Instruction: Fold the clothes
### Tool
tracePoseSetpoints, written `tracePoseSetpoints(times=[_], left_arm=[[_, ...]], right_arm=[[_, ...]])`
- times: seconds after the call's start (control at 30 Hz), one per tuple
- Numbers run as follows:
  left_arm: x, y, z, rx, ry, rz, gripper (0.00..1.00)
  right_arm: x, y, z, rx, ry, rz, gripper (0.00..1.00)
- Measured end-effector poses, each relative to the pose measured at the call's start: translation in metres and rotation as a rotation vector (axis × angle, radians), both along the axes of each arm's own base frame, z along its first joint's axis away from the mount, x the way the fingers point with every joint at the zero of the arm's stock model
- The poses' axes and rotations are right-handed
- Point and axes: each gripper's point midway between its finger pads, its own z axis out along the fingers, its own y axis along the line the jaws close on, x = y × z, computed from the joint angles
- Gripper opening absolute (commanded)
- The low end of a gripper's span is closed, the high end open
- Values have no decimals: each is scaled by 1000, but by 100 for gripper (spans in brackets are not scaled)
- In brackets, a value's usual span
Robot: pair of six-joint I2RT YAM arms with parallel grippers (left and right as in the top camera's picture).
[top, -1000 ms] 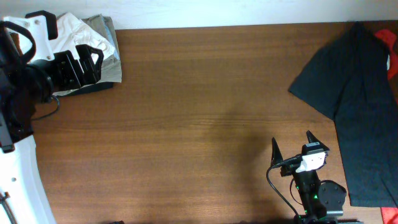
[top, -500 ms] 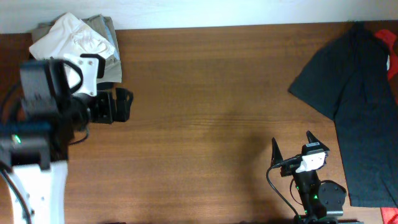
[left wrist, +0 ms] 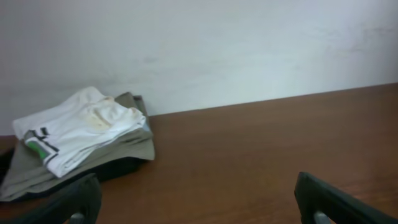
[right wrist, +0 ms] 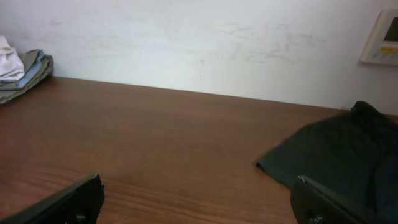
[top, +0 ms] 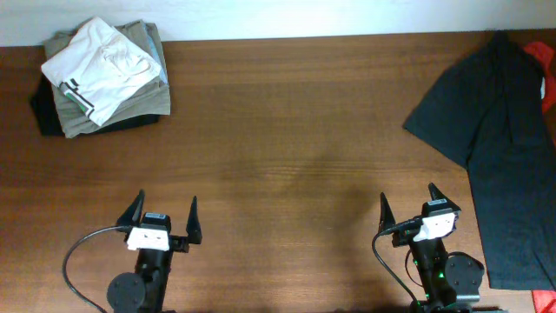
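The white T-shirt (top: 102, 67) lies folded on top of a stack at the table's far left corner, a dark striped mark with green at its front edge. It also shows in the left wrist view (left wrist: 78, 130). My left gripper (top: 162, 215) is open and empty at the table's front left, far from the shirt; its fingers show in its own view (left wrist: 199, 202). My right gripper (top: 412, 203) is open and empty at the front right, and in its wrist view (right wrist: 199, 199) only bare table lies between its fingers.
Khaki-beige folded trousers (top: 130, 103) and a dark garment lie under the shirt. A large dark charcoal garment (top: 495, 130) spreads over the table's right side, with something red (top: 543, 61) at the far right edge. A white wall stands behind the table.
My left arm has drawn back from the stack at the far left to the table's front left, leaving the folded white T-shirt on the stack. The right arm has not moved.
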Motion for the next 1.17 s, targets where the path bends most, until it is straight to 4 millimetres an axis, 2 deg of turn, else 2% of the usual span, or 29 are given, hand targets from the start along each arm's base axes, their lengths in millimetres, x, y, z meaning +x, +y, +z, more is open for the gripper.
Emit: tracePoseSetpoints(times=[0.03, 0.1, 0.13, 0.23, 1.17], left_arm=[[0, 3, -3, -1, 8, 14, 99], [0, 10, -23, -5, 79, 50, 99], [1, 13, -24, -5, 83, 64, 99], [1, 20, -24, -5, 83, 101, 99], [1, 20, -24, -5, 83, 103, 99]], right_arm=[[0, 0, 0, 1, 0, 0, 99], [0, 0, 0, 0, 0, 0, 99], [0, 0, 0, 1, 0, 0, 99], [0, 0, 0, 0, 0, 0, 99], [0, 0, 0, 1, 0, 0, 99]])
